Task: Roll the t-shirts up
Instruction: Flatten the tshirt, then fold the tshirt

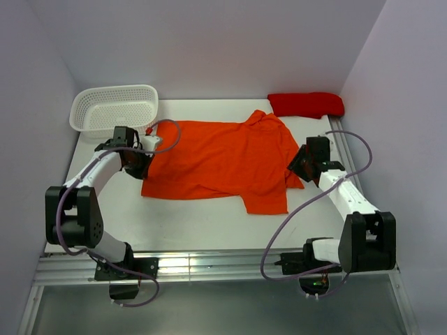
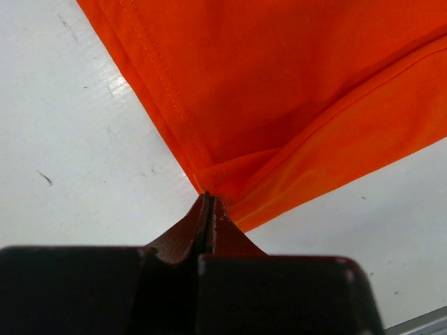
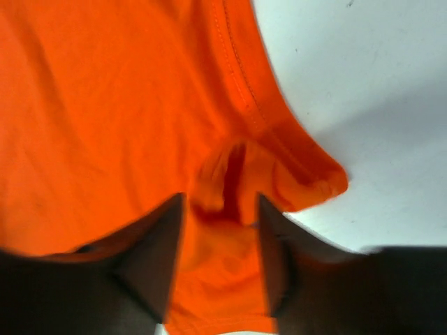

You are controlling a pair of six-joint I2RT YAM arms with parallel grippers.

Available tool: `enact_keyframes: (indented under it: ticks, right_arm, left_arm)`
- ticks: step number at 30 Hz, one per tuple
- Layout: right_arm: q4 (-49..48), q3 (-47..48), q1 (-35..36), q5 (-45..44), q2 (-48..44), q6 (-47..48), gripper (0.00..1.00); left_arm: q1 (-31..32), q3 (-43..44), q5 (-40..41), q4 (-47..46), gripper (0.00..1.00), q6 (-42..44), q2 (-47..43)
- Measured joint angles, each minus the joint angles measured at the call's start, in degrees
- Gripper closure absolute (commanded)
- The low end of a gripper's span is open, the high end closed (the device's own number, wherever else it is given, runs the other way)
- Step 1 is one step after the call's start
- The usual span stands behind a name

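Probably the laying-out step: left gripper (image 2: 209, 204) pinches the orange shirt's (image 1: 223, 157) nine-o'clock corner, right gripper (image 3: 220, 209) gapes at three o'clock (cloth bunched between its jaws), so smoothing should precede rolling.

The orange t-shirt (image 1: 223, 157) and red t-shirt (image 1: 306, 105) are soft matt cloth, the basket (image 1: 115, 89) perforated white plastic, the worktop (image 1: 195, 223) smooth matt white, its near-edge rail (image 1: 209, 269) shiny metal.
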State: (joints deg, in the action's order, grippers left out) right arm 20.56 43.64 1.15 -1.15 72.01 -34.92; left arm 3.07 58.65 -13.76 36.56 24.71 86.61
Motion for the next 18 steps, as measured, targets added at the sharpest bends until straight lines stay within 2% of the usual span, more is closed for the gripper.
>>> enact_keyframes:
  ticks: [6, 13, 18]
  right_arm:
    - [0.6, -1.6, 0.1, 0.2, -6.1, 0.4, 0.43]
    - [3.4, -15.3, 1.5, 1.0, -22.4, -1.8, 0.52]
    - [7.6, -17.6, 7.5, -0.8, -24.2, -6.0, 0.55]
  left_arm:
    - [0.0, 0.2, 0.0, -0.1, 1.00, -0.5, 3.0]
    - [0.0, 0.2, -0.1, -0.3, 1.00, -0.6, 3.1]
    - [0.0, 0.2, -0.3, -0.4, 1.00, -0.6, 3.1]
